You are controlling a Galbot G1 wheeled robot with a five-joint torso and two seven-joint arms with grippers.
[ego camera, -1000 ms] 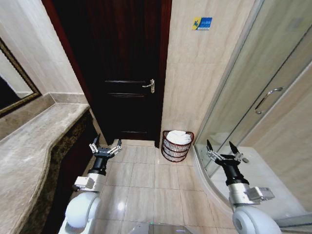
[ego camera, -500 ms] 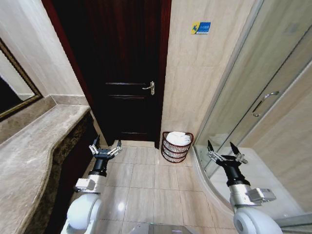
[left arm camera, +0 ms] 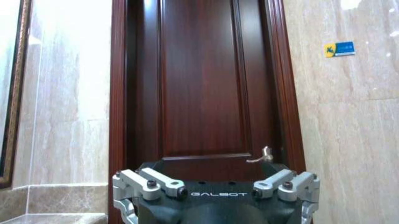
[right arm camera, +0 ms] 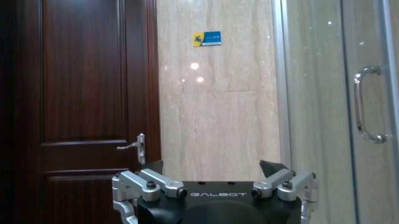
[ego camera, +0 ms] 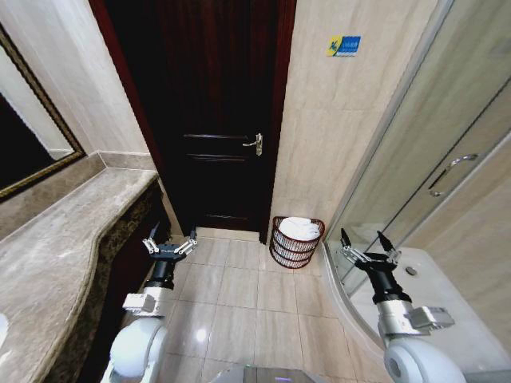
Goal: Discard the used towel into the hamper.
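Note:
The hamper (ego camera: 296, 250), a small round dark reddish-brown openwork basket, stands on the floor against the wall just right of the door. A white towel (ego camera: 300, 227) lies bunched inside it, showing above the rim. My left gripper (ego camera: 168, 243) is held high above the floor tiles, well left of the hamper, open with nothing between its fingers. On the other side, my right gripper (ego camera: 366, 243) is held high near the shower, right of the hamper, open and empty as well.
A dark wooden door (ego camera: 215, 120) with a lever handle (ego camera: 255, 144) is shut straight ahead. A marble counter (ego camera: 64, 247) runs along the left under a framed mirror (ego camera: 24, 152). The glass shower enclosure (ego camera: 431, 159) bounds the right. Beige floor tiles (ego camera: 247, 295) lie between.
The whole head view has shifted, so the camera has moved; the door and hamper now sit slightly further right. Both arms keep the same open pose.

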